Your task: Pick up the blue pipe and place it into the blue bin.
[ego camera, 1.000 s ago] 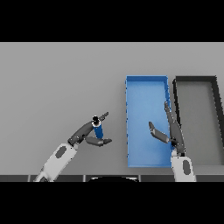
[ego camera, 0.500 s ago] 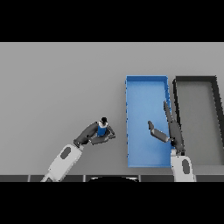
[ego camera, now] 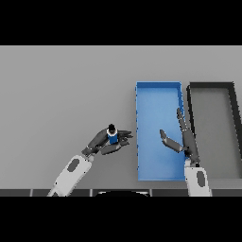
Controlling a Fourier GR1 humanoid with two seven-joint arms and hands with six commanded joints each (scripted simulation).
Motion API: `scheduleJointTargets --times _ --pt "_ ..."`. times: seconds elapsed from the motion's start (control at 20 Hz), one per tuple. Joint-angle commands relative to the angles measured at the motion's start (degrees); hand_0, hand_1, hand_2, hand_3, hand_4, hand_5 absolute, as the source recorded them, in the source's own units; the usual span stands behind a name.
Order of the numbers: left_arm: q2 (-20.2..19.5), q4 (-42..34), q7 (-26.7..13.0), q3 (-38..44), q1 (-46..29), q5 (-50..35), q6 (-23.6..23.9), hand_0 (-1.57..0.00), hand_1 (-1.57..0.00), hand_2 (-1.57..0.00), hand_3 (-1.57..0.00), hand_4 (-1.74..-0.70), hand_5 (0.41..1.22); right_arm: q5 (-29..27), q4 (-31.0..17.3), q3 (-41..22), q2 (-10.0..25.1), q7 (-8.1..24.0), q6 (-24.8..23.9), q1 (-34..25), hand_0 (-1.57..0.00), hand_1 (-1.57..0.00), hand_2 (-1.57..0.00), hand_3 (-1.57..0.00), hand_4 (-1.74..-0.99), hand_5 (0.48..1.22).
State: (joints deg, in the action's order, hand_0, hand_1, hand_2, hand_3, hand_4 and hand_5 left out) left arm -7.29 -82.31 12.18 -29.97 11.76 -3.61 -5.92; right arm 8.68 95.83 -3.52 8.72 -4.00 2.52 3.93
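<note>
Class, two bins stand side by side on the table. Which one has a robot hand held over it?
The blue bin, the left of the two: the open right hand is over it. The dark bin beside it has no hand over it.

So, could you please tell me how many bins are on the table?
2. The blue bin sits right of centre, and the black bin lies just to its right, near the table's right edge. None seem hidden.

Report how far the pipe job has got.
Done: the left hand has its fingers curled round the blue pipe. In hand: the pipe sits left of the blue bin, not over it. Left: move it across and release. The right hand waits open over the bin.
</note>
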Motion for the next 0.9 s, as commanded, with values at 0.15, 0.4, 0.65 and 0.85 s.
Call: scheduleJointTargets --times 0.15,0.4,0.65,0.85 --pt "0.4 -4.7 -3.3 -0.2 1.7 -0.7 -1.5 -1.55 -1.55 -1.56 -1.55 -1.47 1.214 1.5 0.6 -0.8 -0.1 -1.0 -0.5 0.8 0.0 0.0 0.0 0.0 -1.194 0.642" --pt "0.8 -7.8 -7.3 -0.2 3.7 -0.6 -3.2 -1.56 -1.56 -1.57 -1.57 -1.47 1.219 1.8 -0.9 -0.2 0.4 -1.9 -0.7 0.3 0.0 0.0 0.0 0.0 -1.158 0.643" --pt "1.6 -7.2 -7.7 0.0 2.8 1.2 -3.6 -1.57 -1.57 -1.57 -1.57 -1.47 1.22 6.9 5.0 -2.8 -5.3 -4.4 -7.8 9.8 0.0 0.0 0.0 0.0 -1.139 0.643" --pt "1.6 -7.4 -7.3 1.0 3.1 1.1 -4.8 -1.57 -1.57 -1.57 -1.57 -1.47 1.22 16.5 13.5 -9.0 -17.0 -6.7 -20.1 28.1 0.0 0.0 0.0 0.0 -1.191 0.642"
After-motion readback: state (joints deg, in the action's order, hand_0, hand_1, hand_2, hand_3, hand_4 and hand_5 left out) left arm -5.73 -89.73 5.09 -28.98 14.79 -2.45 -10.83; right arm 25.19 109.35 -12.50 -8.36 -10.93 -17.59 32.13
